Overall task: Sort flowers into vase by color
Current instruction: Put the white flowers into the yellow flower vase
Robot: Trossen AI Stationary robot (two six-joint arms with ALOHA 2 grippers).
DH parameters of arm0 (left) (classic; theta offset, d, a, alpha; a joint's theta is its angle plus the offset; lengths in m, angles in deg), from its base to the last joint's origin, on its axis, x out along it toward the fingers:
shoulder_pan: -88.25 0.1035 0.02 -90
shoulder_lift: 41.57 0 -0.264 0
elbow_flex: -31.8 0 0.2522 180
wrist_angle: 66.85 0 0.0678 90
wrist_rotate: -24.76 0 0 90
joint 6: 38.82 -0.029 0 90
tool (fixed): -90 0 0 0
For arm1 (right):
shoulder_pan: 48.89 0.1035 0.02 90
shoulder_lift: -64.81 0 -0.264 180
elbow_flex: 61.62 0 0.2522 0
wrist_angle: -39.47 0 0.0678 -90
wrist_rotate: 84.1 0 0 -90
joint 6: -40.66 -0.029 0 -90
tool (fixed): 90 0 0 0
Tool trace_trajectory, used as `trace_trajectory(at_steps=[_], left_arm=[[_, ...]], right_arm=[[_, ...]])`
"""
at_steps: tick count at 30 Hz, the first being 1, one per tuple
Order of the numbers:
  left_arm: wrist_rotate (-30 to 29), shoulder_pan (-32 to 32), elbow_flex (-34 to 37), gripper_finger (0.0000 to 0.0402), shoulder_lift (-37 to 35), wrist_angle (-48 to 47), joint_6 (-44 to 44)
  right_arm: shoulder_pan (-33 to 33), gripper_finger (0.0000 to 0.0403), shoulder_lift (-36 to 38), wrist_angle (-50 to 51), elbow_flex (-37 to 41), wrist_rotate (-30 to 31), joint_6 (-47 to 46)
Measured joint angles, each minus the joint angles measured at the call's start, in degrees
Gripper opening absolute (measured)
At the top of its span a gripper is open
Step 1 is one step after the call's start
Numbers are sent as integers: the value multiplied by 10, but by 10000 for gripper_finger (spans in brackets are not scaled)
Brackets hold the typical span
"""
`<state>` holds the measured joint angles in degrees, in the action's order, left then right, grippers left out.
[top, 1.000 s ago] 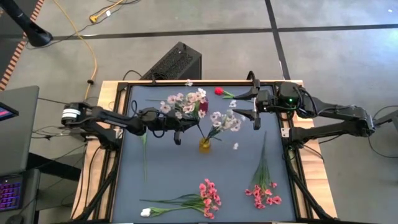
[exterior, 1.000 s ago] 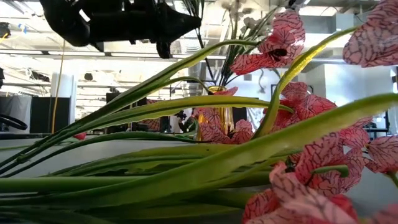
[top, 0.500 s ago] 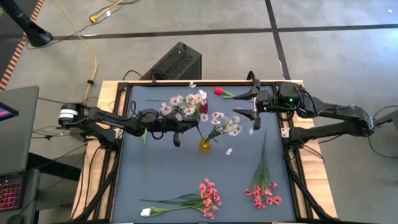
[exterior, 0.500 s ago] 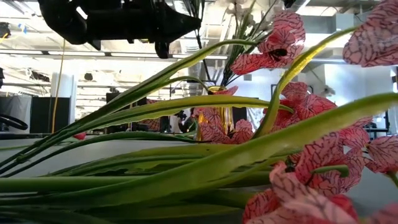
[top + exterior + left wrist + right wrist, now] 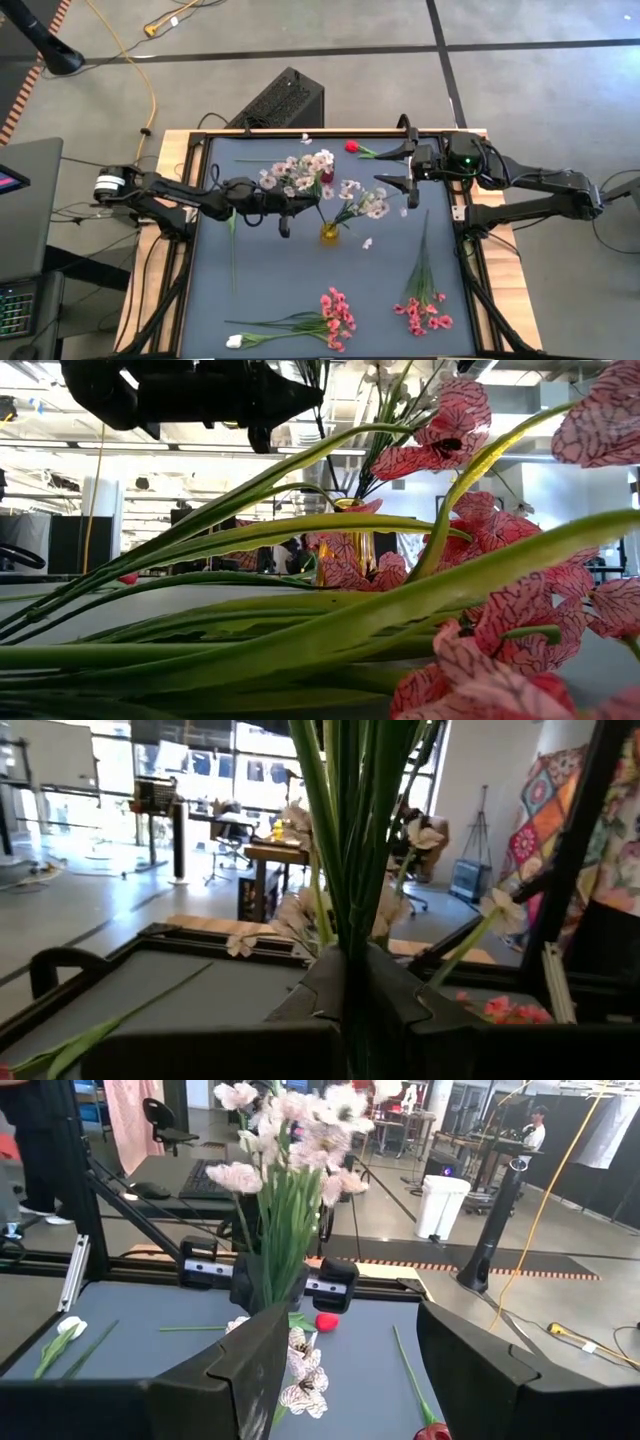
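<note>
Left gripper (image 5: 284, 228) is clamped on a spray of pale pink-white flowers (image 5: 303, 172), stems pinched between its fingers (image 5: 400, 1010), held up just beside the small yellow vase (image 5: 329, 234) at mid-table. The vase already holds a pale bunch (image 5: 362, 198). Right gripper (image 5: 403, 172) hangs near the far edge, jaws wide, holding nothing. A red rosebud (image 5: 352, 146) lies by it. Two bright pink sprays (image 5: 338, 315) and a white bud (image 5: 234, 341) lie on the near side of the dark table (image 5: 270, 275).

left gripper (image 5: 285, 212) holds pale blossoms (image 5: 303, 170) beside the yellow vase (image 5: 329, 233)
</note>
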<state>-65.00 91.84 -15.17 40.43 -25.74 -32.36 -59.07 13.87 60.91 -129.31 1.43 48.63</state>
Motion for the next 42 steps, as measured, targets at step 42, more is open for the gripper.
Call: trace_trajectory(at_steps=[42], left_arm=[[15, -21, -40, 0, 131, -52, -17]], right_arm=[[3, 248, 0, 6, 0, 0, 7]])
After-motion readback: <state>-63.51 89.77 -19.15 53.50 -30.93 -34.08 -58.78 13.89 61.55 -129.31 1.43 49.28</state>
